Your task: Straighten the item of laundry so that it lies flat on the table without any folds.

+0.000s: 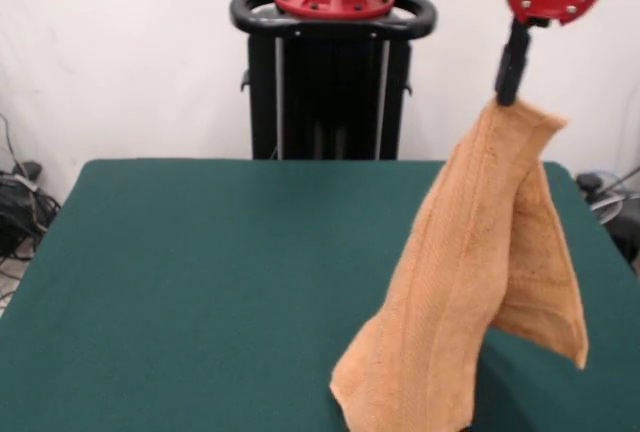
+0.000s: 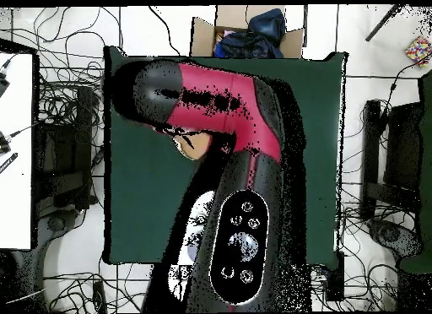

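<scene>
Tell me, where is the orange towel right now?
In the front view the towel hangs at the right side, pinched at its top by the end effector, its lower end reaching down to the green table. From overhead, the arm hides nearly all of it.

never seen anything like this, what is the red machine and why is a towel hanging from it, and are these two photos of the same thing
Yes, both pictures show one scene at one moment. The red and black machine is a robot arm on a pedestal beside a green table. One picture is taken from across the table, facing the robot. The other looks straight down from above, so the arm covers most of the table there and only a scrap of the towel shows beneath it.

At the arm's tip is its end effector, the part that grips things. It is pinching the top of an orange-tan towel and holding it up. The towel hangs in long folds, with its lower end reaching down to the table. Nothing else shows on the tabletop; cables and a cardboard box lie on the floor around it.
</scene>
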